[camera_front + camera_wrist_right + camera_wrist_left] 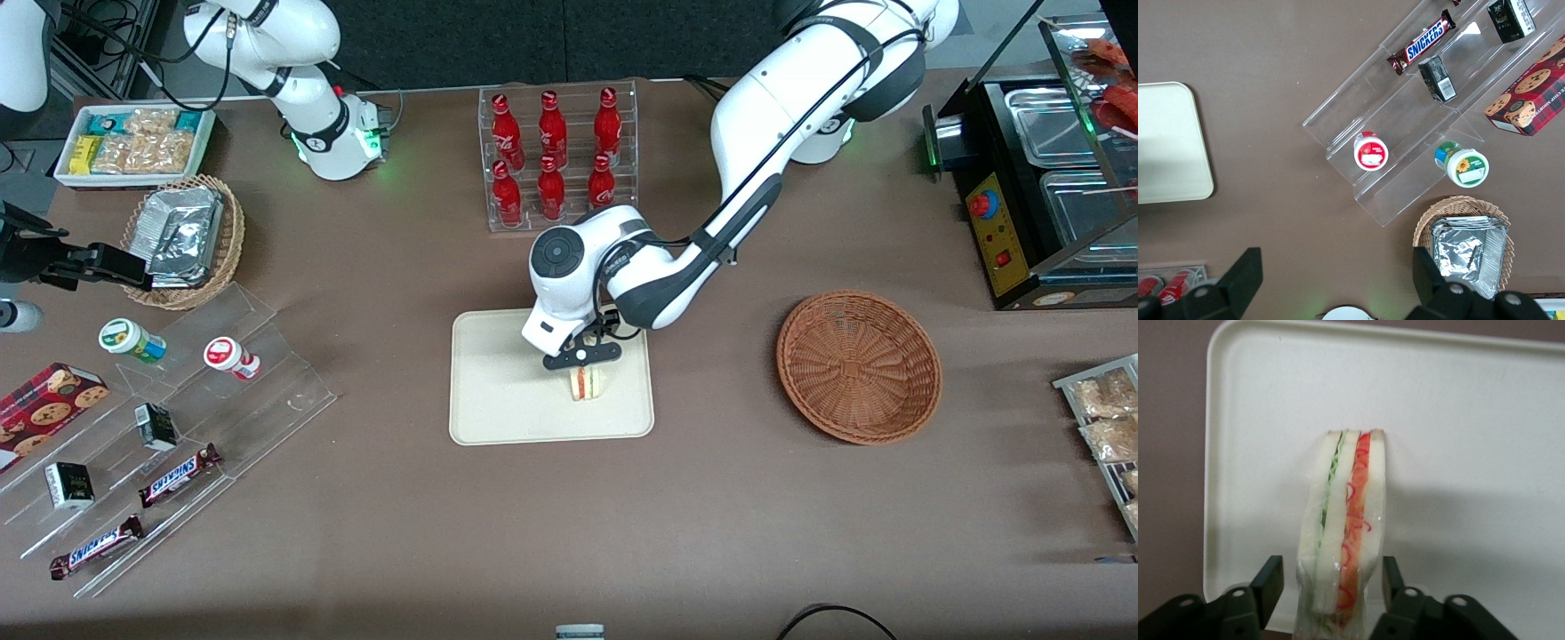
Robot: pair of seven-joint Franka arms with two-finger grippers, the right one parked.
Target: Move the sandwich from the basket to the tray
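A: Cream-colored plastic, flat, with a low rim. That is the tray point(498, 391), in the middle of the brown table point(711, 498). The sandwich point(586, 382) sits on it, standing on its edge.

B: Is the gripper point(582, 356) holding it?

A: The gripper is right above the sandwich, over the tray. From the wrist camera, its 2 black fingers point(1268, 581) stand on each side of the sandwich point(1341, 533), with a small gap on both sides. So the fingers are spread apart and not squeezing it.

B: What does the sandwich look like up close?

A: White bread with a green stripe and a red-orange stripe. It rests on the tray point(1471, 420), a little off the middle.

B: And the basket point(859, 366)?

A: The round reddish-brown basket sits well apart from the tray, toward the working arm's end of the table. Nothing shows inside it.

B: Anything else close by?

A: 6 red bottles point(553, 158) stand in a clear rack, farther from the front camera than the tray.
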